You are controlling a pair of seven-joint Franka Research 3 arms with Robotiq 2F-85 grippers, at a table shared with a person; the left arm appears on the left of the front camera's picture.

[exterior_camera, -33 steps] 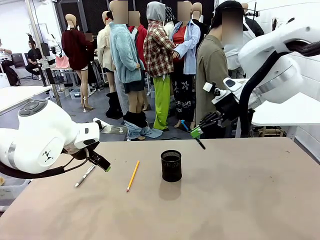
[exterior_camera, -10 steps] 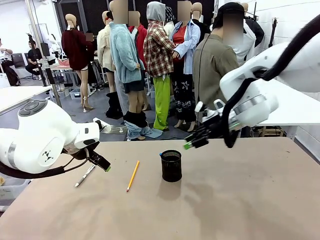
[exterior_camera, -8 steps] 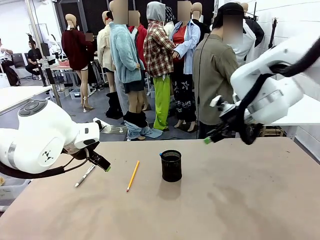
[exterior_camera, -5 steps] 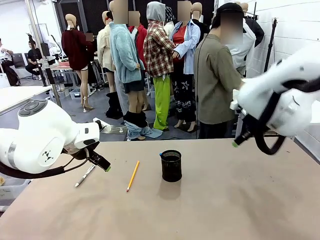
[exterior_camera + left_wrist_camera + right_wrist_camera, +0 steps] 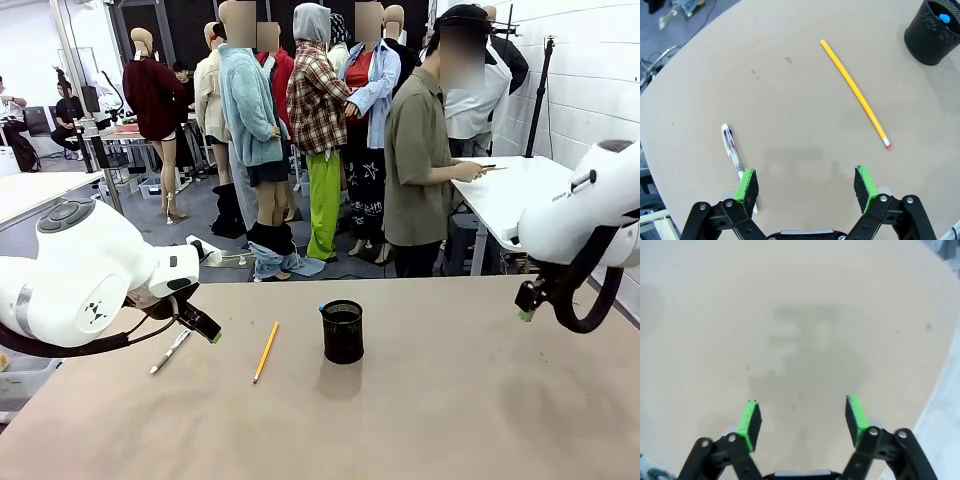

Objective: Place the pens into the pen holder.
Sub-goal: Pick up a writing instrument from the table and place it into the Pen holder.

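I am holding the left pincer (image 5: 807, 182) open near the slim silver-grey pen (image 5: 732, 150) and yellow-orange wooden pencil (image 5: 855, 95); the right pincer (image 5: 802, 415) is gaping over the beige worktop (image 5: 805, 315).

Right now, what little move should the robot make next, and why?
Probably slide the left gripper sideways over the clear ballpoint pen and lower around it. Its jaws are open and empty, the pen lies on the table just outside them, and it and the yellow pencil are outside the mesh pen holder.
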